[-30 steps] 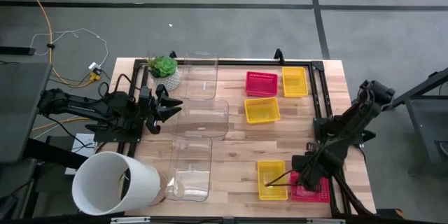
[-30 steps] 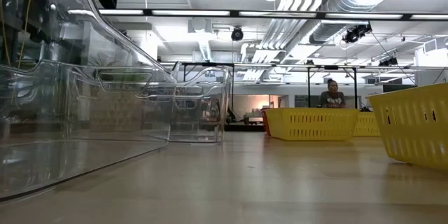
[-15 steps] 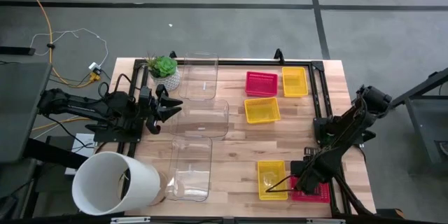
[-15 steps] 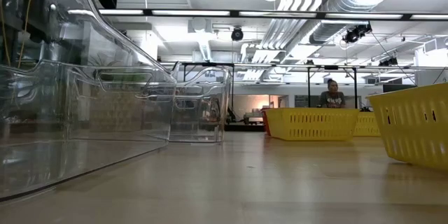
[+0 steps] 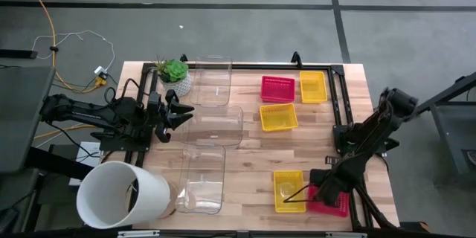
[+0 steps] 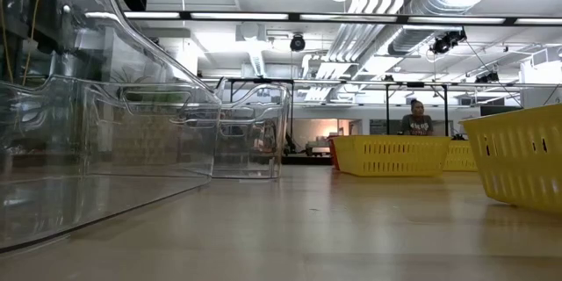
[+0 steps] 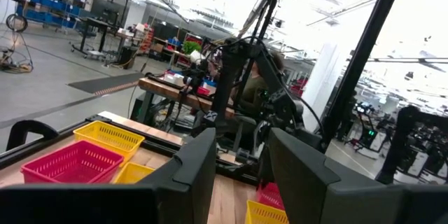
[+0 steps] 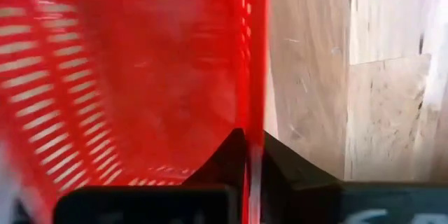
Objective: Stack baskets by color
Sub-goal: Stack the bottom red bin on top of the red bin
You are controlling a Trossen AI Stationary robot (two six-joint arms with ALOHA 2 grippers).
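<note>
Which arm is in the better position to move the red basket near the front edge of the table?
The right arm, I think. The right gripper is shut on the rim of the red basket, beside a yellow basket. The left gripper waits, open, far across the table by the clear bins.

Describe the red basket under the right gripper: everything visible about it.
The red basket is a small, shallow rectangular tray of bright red-pink plastic with slotted, mesh-like walls. It sits flat and upright on the wooden table near its front right corner, right beside a yellow basket. The right gripper has shut on its side wall, one finger inside, one outside. The arm hides much of it from above.
</note>
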